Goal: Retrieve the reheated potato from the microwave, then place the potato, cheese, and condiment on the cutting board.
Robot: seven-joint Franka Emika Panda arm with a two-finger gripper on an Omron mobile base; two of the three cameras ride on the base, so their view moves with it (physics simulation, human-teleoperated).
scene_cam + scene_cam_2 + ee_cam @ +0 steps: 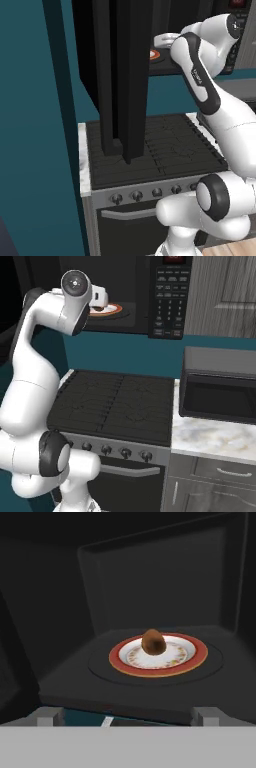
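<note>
The microwave (169, 296) stands open above the stove. Inside it, a tan-brown potato (153, 642) rests on a white plate with a red rim (195, 662), on the dark turntable. My gripper (127, 716) is open at the front of the cavity, short of the plate, with nothing between its fingers. In the base views the gripper (102, 298) reaches into the microwave mouth just above the plate (156, 54). The cheese, condiment and cutting board are out of view.
The microwave's black door (120, 75) hangs swung open to the left of the arm. A black stovetop (115, 401) lies below. A dark grey box appliance (220, 386) stands on the marble counter (210, 438) to the right.
</note>
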